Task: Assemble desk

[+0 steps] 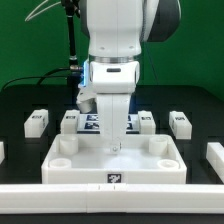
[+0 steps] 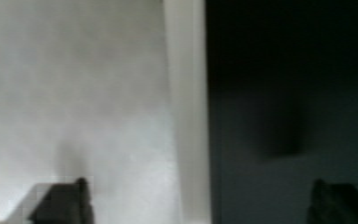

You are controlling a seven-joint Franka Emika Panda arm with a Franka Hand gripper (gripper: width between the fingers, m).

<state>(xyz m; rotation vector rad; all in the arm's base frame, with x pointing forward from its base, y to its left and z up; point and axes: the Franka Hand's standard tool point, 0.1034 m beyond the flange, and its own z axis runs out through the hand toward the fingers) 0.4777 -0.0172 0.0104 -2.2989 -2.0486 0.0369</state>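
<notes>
Above the tabletop point(image 1: 90, 168) rim, claw point(image 2: 202, 203) jaws wide apart, straddling its edge, gripping nothing.

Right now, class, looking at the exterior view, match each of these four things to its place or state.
Things:
1. tabletop
2. legs
3. marker board
4. end effector

Places or states:
A. spread in a row behind the tabletop
B. in the foreground, corner sockets up
C. low over the tabletop, jaws apart
D. partly hidden behind the arm

Pairs: 1-B, 2-A, 3-D, 4-C
</notes>
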